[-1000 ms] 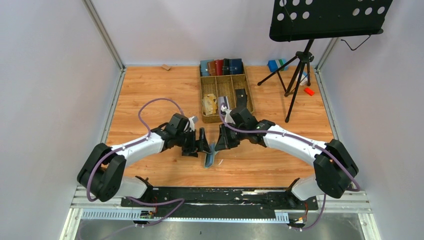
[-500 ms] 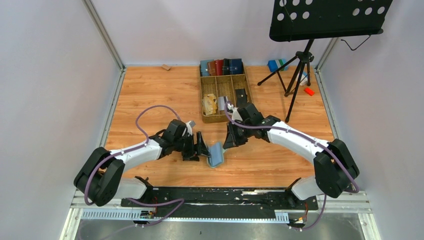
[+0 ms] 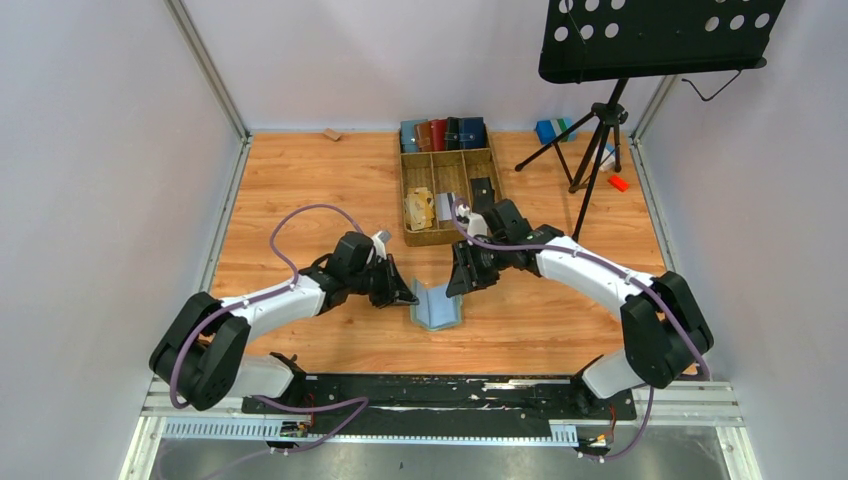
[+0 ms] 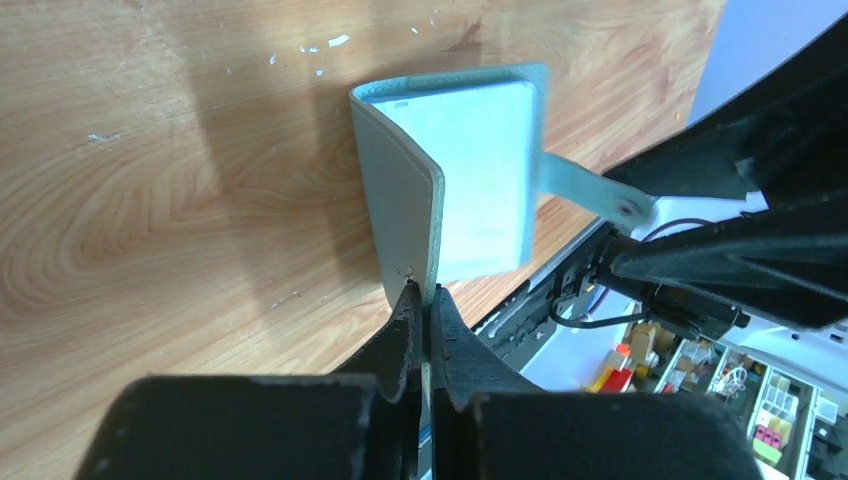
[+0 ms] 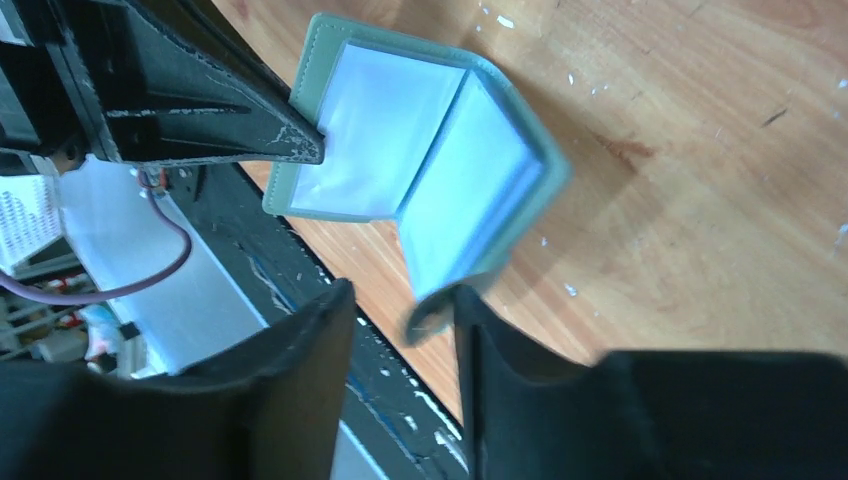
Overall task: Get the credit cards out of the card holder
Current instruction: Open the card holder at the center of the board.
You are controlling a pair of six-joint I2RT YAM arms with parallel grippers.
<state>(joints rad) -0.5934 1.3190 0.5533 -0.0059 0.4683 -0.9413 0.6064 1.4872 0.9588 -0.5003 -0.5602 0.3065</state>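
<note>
Left gripper (image 4: pixel 425 300) clenched on card holder (image 4: pixel 480 170) flap; right gripper (image 5: pixel 400 300) released, so the unsupported half may swing shut.

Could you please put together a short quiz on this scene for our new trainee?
1. True or false: the card holder is folded shut.
2. The left gripper is: A. shut on an edge of the card holder; B. wide open above it; C. well clear of it.
3. Short answer: which part of the card holder lies between the fingers of the right gripper?

Key: 1. False, it is spread open. 2. A. 3. Its snap tab.
</note>
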